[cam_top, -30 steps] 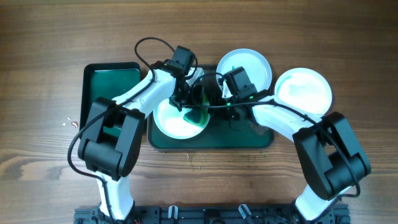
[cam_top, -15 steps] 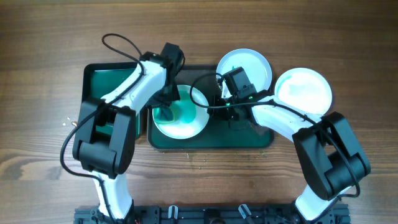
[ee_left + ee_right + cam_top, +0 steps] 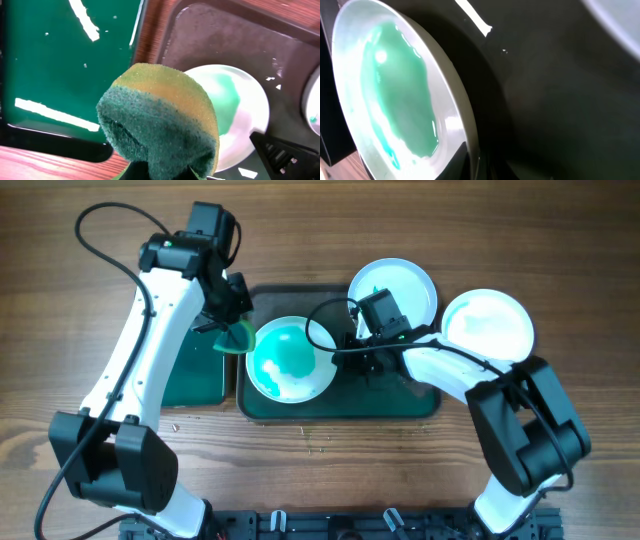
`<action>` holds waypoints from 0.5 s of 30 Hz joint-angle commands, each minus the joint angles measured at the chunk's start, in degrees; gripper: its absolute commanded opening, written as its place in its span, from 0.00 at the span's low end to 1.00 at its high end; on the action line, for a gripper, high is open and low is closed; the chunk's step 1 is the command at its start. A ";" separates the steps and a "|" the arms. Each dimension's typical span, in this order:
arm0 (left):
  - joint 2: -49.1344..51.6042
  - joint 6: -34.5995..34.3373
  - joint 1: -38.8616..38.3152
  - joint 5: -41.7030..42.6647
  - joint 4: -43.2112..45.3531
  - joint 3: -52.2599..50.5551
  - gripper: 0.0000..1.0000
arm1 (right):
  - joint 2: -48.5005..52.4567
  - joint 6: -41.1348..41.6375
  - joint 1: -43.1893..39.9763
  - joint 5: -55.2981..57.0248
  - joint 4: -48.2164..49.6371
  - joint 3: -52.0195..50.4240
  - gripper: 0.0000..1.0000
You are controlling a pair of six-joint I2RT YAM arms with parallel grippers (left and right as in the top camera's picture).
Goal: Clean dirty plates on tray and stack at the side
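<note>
The left gripper (image 3: 230, 323) is clamped on a sponge (image 3: 160, 120), yellow on one face and dark green on the other, squeezed so that it bulges into a rounded fold that hides the fingers in the left wrist view. In the overhead view the sponge hangs above the gap between the two trays, just off the 9 o'clock edge of the smeared plate (image 3: 290, 360). That round white plate has a wide teal smear across its middle and sits in the left half of the tray (image 3: 270, 408), a large dark rounded rectangle with a raised rim. The right gripper (image 3: 352, 348) reaches in from 3 o'clock, its tip at that plate's rim. One dark finger (image 3: 280, 152) shows against the plate's edge in the left wrist view, and the right wrist view shows the plate's smeared face and its rim between the fingertips, so this gripper is pinching the plate. A second plate (image 3: 400, 285), mostly white, lies at the tray's 1 o'clock corner and overhangs the far rim. A third plate (image 3: 487, 325), faintly teal, rests on the table (image 3: 500, 230) just beside the second, at its 4 o'clock. At the tray's 9 o'clock sits a smaller tray (image 3: 200, 375) with a shiny green base, partly covered by the left arm.
</note>
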 commanded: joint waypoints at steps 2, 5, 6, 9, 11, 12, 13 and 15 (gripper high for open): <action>-0.09 1.51 0.42 1.14 0.00 0.59 0.04 | 2.80 2.78 0.76 0.39 0.13 0.17 0.11; -0.04 1.51 0.44 1.11 -0.02 0.59 0.04 | 2.80 2.73 0.90 0.37 0.20 0.17 0.04; -0.04 1.66 0.44 1.11 0.00 0.59 0.04 | 2.78 2.56 0.90 0.15 0.22 0.17 0.04; 0.00 1.70 0.44 1.07 -0.02 0.59 0.04 | 1.90 0.42 0.90 -1.75 -0.52 0.72 0.04; 0.00 1.70 0.44 0.66 -0.02 0.59 0.04 | -0.31 -1.57 1.03 1.27 -3.87 2.03 0.05; 0.00 1.70 0.44 0.66 -0.02 0.59 0.04 | -1.51 -2.54 1.29 3.82 -5.66 2.64 0.04; 0.00 1.70 0.44 0.68 -0.02 0.59 0.04 | -3.26 -3.85 1.77 7.39 -8.00 3.34 0.04; 0.00 1.68 0.42 0.70 -0.04 0.59 0.04 | -6.01 -5.73 2.78 12.72 -11.06 4.22 0.04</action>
